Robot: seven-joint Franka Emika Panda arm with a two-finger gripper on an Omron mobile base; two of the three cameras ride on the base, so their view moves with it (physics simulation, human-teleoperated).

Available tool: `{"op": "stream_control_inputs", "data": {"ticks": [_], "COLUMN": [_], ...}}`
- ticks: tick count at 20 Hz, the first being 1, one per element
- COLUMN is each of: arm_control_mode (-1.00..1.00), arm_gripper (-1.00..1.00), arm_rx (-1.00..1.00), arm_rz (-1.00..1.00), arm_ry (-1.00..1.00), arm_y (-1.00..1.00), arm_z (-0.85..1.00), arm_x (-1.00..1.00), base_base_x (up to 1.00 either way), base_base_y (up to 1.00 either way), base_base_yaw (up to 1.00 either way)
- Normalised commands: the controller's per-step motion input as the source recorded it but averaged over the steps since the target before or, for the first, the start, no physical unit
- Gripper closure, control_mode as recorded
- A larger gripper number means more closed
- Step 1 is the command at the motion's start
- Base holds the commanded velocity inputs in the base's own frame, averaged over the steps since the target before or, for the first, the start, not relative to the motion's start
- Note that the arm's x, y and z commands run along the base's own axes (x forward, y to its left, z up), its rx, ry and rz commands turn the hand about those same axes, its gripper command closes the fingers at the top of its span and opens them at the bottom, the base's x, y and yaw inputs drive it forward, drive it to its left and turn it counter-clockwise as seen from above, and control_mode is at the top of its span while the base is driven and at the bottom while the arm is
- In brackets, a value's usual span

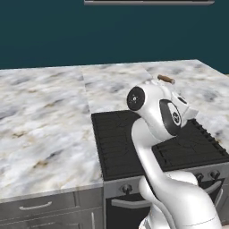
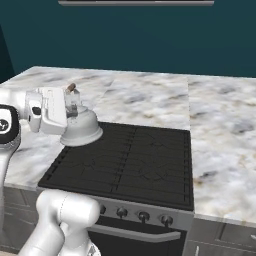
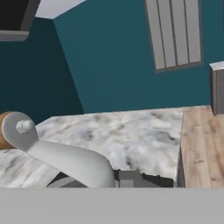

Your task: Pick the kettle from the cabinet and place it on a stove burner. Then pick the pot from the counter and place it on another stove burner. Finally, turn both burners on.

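The gripper (image 2: pixel 74 104) is pinched shut on the kettle (image 2: pixel 81 128), gripping its wire handle near the brown wooden piece (image 2: pixel 71 88). The kettle hangs just below the gripper, tilted, its rim close over the near-left corner of the stove (image 2: pixel 135 160); whether it touches the grate cannot be told. The fingertips themselves can be seen at the handle in the right base view.

In the left base view the arm's own wrist covers the gripper and nearly all of the kettle; just the wooden piece (image 1: pixel 166 79) pokes out above the arm. The stove's (image 1: pixel 116 143) middle and part of its right side are blocked there too.

In the hand view the kettle's handle (image 3: pixel 65 157) sweeps across from the left, its lower end cut off at the bottom. The wooden piece (image 3: pixel 3 131) is clipped by the left edge. Beyond the gripper lies the counter (image 3: pixel 127 131), with a wooden surface (image 3: pixel 203 144) to its right.

The knobs (image 2: pixel 143 216) sit on the stove's front, well below the gripper; 4 show in the right base view. The counter (image 2: pixel 220 135) flanks the stove on both sides.
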Motion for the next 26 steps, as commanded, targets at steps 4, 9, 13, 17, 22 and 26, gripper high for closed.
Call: {"op": "stream_control_inputs", "data": {"ticks": [4,9,13,17,22,26], "arm_control_mode": [-1.00,-1.00,-1.00,-1.00,-1.00,-1.00], "arm_gripper": [1.00,1.00,1.00,1.00,1.00,1.00], "arm_rx": [0.07,0.07,0.05,0.03,0.02,0.02], "arm_rz": [0.02,0.01,0.00,0.00,0.01,0.01], "arm_ry": [0.00,0.00,0.00,-0.01,0.00,0.00], "arm_y": [0.04,0.04,0.03,0.02,0.05,0.06], "arm_z": [-0.22,-0.25,-0.25,-0.27,-0.22,-0.15], "arm_x": [0.46,0.41,0.39,0.31,0.27,0.32], "base_base_x": [0.00,0.00,0.00,0.00,0.00,0.00], "base_base_y": [0.00,0.00,0.00,0.00,0.00,0.00], "base_base_yaw": [0.00,0.00,0.00,0.00,0.00,0.00]}}
